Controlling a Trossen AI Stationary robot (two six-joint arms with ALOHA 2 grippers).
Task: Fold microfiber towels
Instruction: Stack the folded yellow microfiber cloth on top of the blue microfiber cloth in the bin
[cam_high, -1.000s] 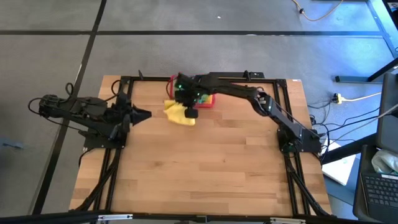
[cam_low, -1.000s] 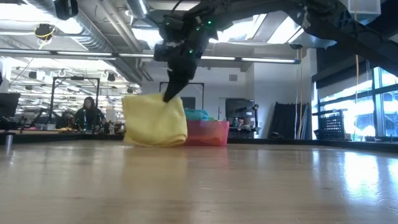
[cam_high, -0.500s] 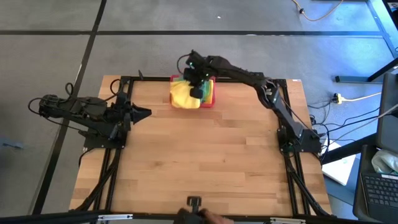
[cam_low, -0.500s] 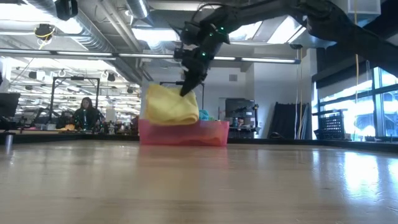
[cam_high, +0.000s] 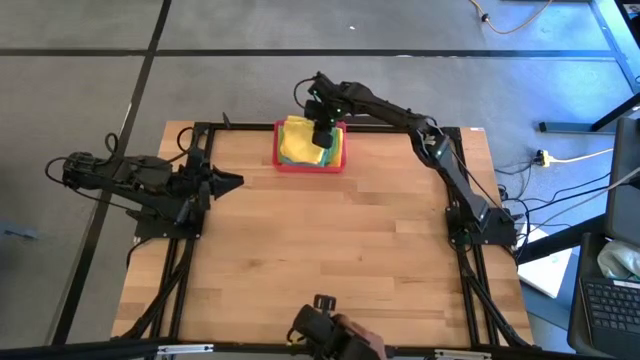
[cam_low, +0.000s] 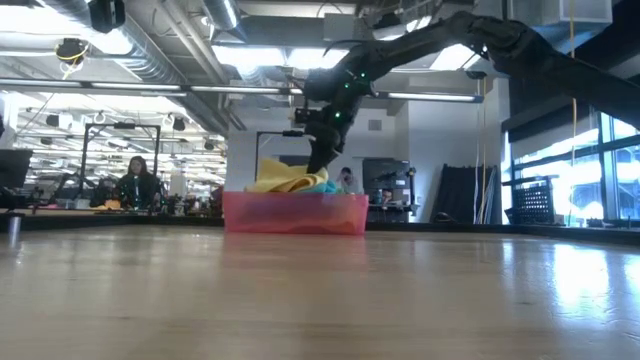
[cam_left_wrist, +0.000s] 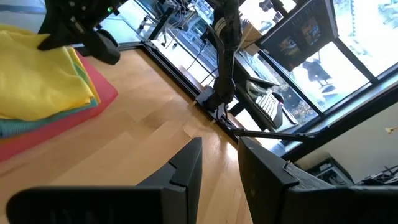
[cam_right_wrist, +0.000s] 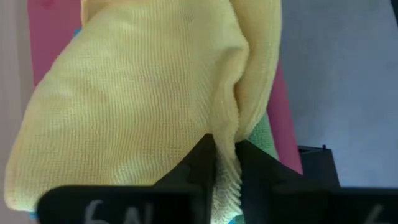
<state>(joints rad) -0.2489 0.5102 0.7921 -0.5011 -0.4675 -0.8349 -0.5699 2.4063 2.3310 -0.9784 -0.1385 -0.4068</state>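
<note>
A folded yellow microfiber towel (cam_high: 297, 140) lies on top of a stack of towels in the pink tray (cam_high: 310, 166) at the table's far edge. Green (cam_right_wrist: 264, 134) and teal (cam_left_wrist: 25, 127) towels show under it. My right gripper (cam_high: 322, 135) stands over the tray's right part, shut on the yellow towel (cam_right_wrist: 137, 106). In the low view the towel (cam_low: 280, 181) sits heaped just above the tray's rim (cam_low: 295, 213). My left gripper (cam_high: 235, 182) waits at the table's left side, open, with nothing between its fingers (cam_left_wrist: 186, 168). My right gripper pinches a bunched fold of the yellow towel (cam_right_wrist: 227, 155) between its two fingers, at the towel's right side. The fingers come slanting down from above. The towel rests slack on the stack in the tray, not lifted.
Bare wooden table (cam_high: 320, 250) spreads in front of the tray, bounded by a black frame. A dark object with a person's hand (cam_high: 325, 335) reaches in at the near edge. People and desks show in the room beyond the far edge.
My right gripper has carried the yellow towel from the table left of and in front of the tray toward the far edge and over the tray. The towel, which hung below the fingers, now lies on the stack. A hand has come in at the near edge.
</note>
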